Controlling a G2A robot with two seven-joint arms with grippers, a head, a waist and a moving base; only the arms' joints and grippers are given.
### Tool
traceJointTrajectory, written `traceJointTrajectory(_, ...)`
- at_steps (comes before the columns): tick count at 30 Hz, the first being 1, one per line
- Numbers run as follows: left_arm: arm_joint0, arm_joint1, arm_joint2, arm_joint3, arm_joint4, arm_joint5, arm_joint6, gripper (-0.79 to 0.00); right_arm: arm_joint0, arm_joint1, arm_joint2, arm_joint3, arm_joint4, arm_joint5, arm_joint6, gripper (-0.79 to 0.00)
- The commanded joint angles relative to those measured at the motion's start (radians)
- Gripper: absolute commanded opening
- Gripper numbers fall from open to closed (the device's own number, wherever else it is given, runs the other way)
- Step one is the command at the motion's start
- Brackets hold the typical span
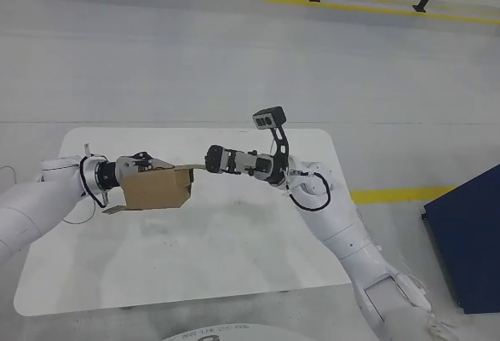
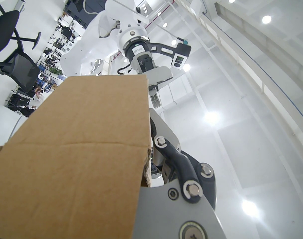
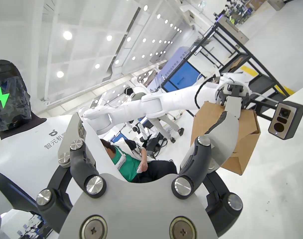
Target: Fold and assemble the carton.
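hanging on its side above the left half of the counter (image 1: 232,256), the brown carton (image 1: 158,189) is pinched at one end by the left claw (image 1: 133,165); the right claw (image 1: 203,160), fingers spread wide, sits just beside its opposite upper corner.

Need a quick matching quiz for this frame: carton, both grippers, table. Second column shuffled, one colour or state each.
Things:
1. carton
2. left gripper
3. right gripper
4. table

Colour or state:
a. open, fingers spread, nothing between them
b. white
c. brown
d. shut on the carton

Pairs: 1-c, 2-d, 3-a, 4-b
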Motion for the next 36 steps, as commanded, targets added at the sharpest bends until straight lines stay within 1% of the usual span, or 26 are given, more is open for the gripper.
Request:
traceJointTrajectory(1,0.001,-0.003,-0.006,0.001,0.004,0.000,0.000,-0.785,0.019,-0.003,-0.022,0.006,-0.035,0.041,0.007,0.000)
traceJointTrajectory(5,0.004,-0.006,-0.015,0.004,0.009,0.000,0.000,-0.785,0.050,-0.011,-0.059,0.009,-0.092,0.094,0.006,0.000)
traceJointTrajectory(13,0.011,-0.007,-0.024,0.003,0.013,-0.001,-0.001,-0.785,0.080,-0.021,-0.109,0.012,-0.163,0.159,0.002,0.000)
traceJointTrajectory(24,0.015,-0.008,-0.026,-0.005,0.026,0.002,0.002,-0.785,0.104,-0.034,-0.149,0.024,-0.225,0.173,-0.029,0.000)
traceJointTrajectory(36,0.014,-0.014,-0.029,-0.004,0.029,0.004,0.004,-0.785,0.112,-0.044,-0.170,0.028,-0.233,0.154,-0.032,0.000)
